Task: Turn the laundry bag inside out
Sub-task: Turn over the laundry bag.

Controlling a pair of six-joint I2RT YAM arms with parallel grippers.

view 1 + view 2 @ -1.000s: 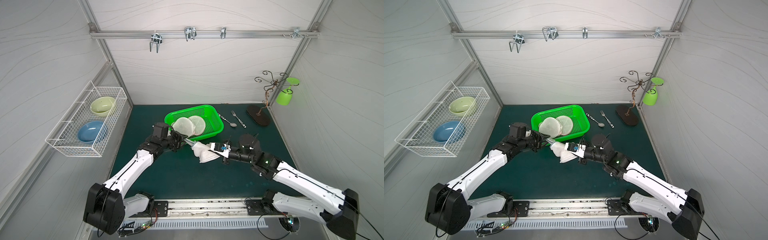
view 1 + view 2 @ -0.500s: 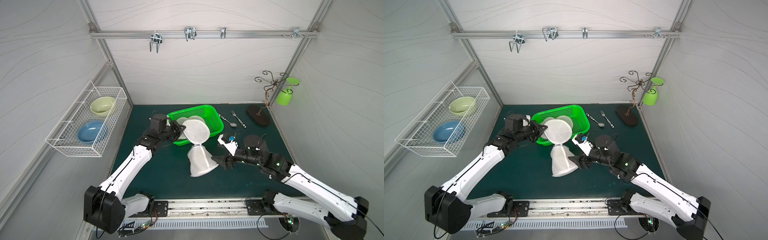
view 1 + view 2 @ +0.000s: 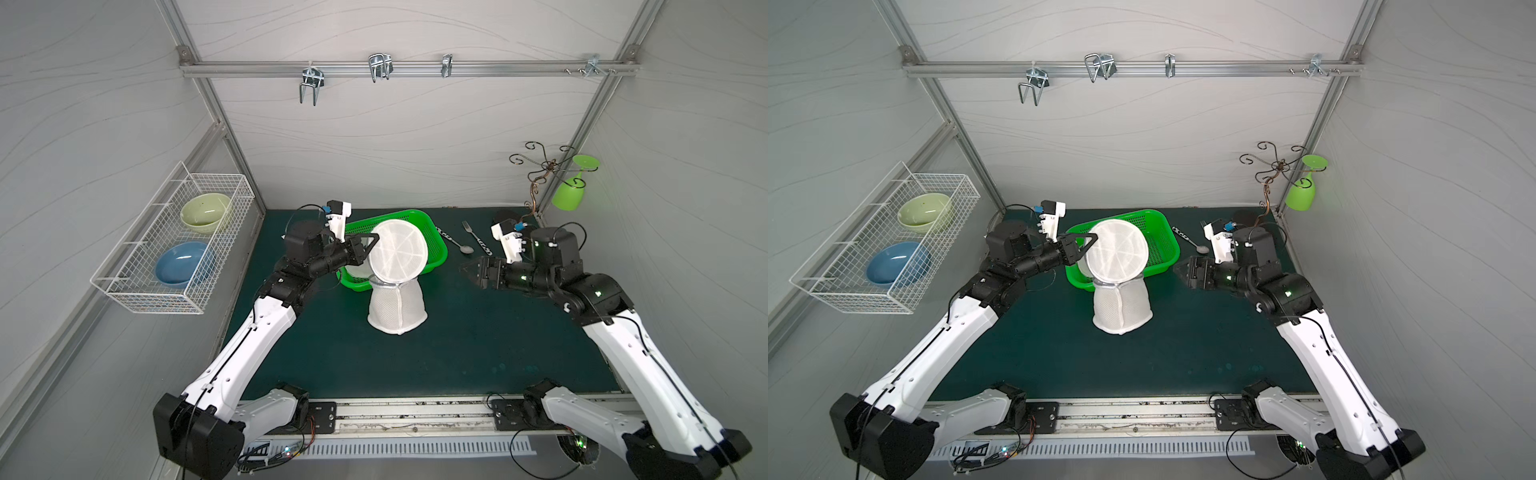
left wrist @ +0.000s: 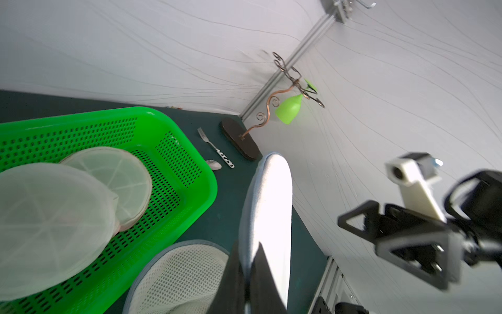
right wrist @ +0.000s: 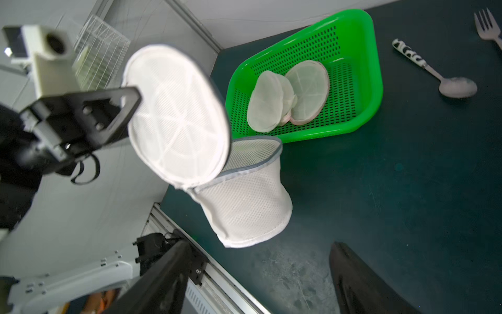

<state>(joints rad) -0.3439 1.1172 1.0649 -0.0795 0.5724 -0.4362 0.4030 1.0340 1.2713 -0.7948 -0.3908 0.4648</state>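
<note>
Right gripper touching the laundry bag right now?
Apart. In a top view bare mat separates the open right gripper from the laundry bag.

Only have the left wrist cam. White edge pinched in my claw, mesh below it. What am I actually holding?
Observer: The left claw is shut on the rim of the round lid of the laundry bag. The lid stands face-on, raised in front of the green basket.
Operator: Body attached?
Observer: Yes. The mesh body hangs under the lid, joined along one side only, with its mouth open.
Operator: Right claw?
Observer: The right claw is open, with nothing between its jaws, and apart from the bag.
</note>
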